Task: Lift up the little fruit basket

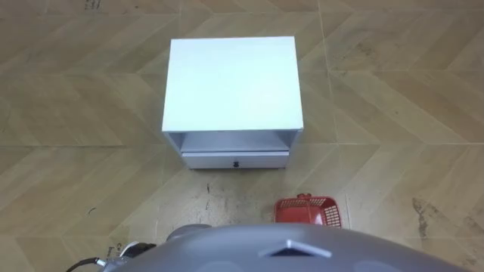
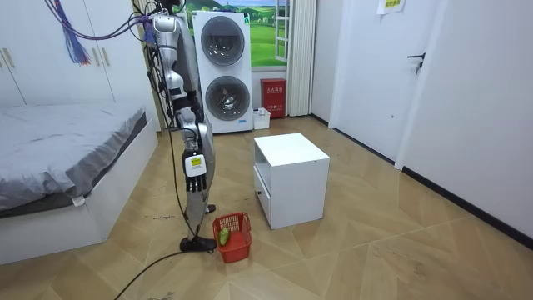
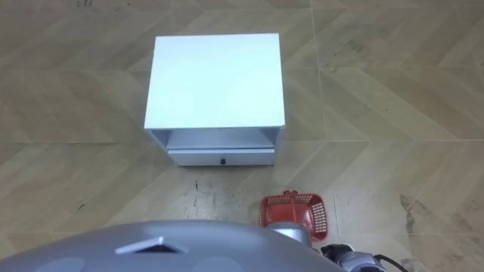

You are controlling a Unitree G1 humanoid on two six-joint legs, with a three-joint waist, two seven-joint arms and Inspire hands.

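Standing upright facing white square drawer cabinet (image 1: 233, 83); red plastic mesh fruit basket (image 1: 310, 211) on wooden floor (image 1: 76, 174), front-right, likely too low without bending; left hand (image 1: 128, 252), right hand (image 2: 194, 167) ungrasping, right open, left open/closed can't tell.

**Soft, even light with no hard shadows**

The light is bright and diffuse, and it seems to fall from above. The top of the white cabinet (image 1: 233, 83) is the brightest place, almost washed out, while the open shelf under this top lies in shade. The floor (image 1: 393, 113) just in front of the cabinet carries a soft, narrow shadow. In the room view, the floor beyond the cabinet has a pale sheen. The red basket (image 2: 234, 236) near the cabinet's front throws only a faint shadow.
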